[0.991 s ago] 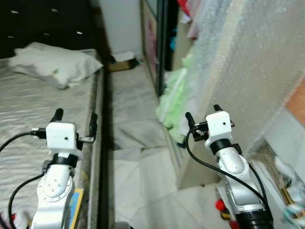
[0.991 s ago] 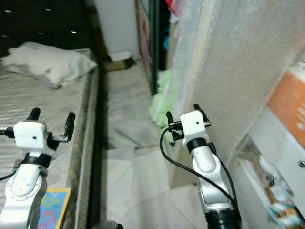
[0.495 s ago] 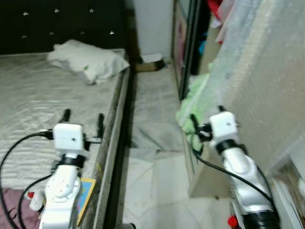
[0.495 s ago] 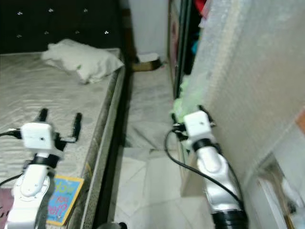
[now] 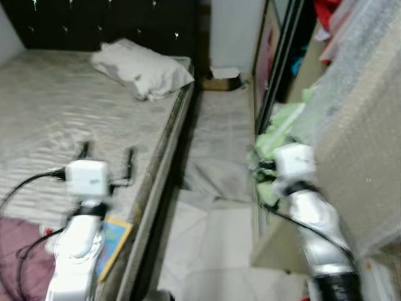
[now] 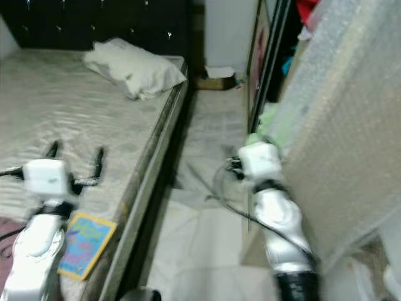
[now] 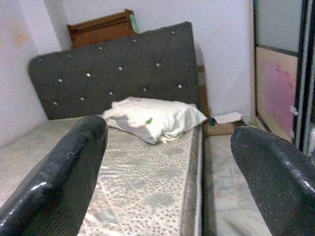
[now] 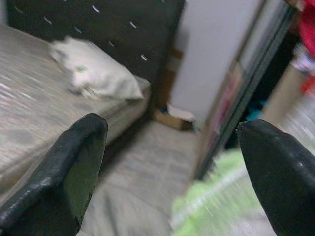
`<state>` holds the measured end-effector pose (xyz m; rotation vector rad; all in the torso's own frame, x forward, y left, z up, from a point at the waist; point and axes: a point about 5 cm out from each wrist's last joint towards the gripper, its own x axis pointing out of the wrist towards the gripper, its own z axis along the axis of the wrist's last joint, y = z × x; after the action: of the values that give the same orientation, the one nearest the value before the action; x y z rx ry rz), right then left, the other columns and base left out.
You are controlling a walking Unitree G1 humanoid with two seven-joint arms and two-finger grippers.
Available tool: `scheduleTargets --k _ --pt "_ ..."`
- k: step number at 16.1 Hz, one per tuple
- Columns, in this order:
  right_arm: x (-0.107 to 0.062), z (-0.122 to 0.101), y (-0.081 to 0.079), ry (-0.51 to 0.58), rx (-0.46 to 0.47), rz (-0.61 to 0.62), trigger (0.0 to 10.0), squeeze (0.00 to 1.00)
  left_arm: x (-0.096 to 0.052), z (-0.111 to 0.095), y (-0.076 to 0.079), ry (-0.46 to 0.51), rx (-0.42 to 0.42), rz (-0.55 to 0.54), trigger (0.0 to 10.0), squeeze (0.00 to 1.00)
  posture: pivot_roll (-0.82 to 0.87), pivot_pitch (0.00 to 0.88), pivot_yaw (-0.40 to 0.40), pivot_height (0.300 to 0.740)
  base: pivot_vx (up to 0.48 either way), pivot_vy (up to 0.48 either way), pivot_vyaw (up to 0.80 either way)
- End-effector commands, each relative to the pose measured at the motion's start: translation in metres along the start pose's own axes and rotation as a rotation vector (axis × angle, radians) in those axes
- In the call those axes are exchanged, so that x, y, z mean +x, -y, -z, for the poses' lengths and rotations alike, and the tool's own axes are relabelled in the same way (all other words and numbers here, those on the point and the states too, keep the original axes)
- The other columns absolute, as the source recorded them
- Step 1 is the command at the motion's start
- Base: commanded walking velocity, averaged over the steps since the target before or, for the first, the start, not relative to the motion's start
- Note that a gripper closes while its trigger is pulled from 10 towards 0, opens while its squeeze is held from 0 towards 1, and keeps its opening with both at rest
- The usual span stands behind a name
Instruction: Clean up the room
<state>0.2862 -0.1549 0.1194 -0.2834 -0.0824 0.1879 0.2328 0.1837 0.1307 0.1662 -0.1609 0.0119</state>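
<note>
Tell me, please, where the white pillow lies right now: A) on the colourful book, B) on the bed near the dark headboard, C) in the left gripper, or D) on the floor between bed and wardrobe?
B: the pillow rests on the bed just in front of the headboard, apart from the open left gripper.

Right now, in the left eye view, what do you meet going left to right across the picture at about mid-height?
Bed mattress → left gripper, fingers open → strip of floor beside the bed → green cloth pile → right gripper → tall bubble-wrapped panel.
</note>
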Motion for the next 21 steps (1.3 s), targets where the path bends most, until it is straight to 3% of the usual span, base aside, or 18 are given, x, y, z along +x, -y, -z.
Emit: scheduleTargets --k 1,21 --pt "-0.0026 0.0040 0.0076 -0.018 -0.013 0.014 10.0 0.00 0.0014 -0.0043 0.0034 0.020 -0.004 0.010 10.0 0.00 0.01 0.000 0.007 0.740 0.000 0.000 0.61" --pt "0.0030 0.0035 0.0043 -0.004 -0.003 -0.023 10.0 0.00 0.0037 -0.0026 0.0073 0.023 -0.012 0.017 10.0 0.00 0.01 0.000 0.000 0.740 0.000 0.000 0.80"
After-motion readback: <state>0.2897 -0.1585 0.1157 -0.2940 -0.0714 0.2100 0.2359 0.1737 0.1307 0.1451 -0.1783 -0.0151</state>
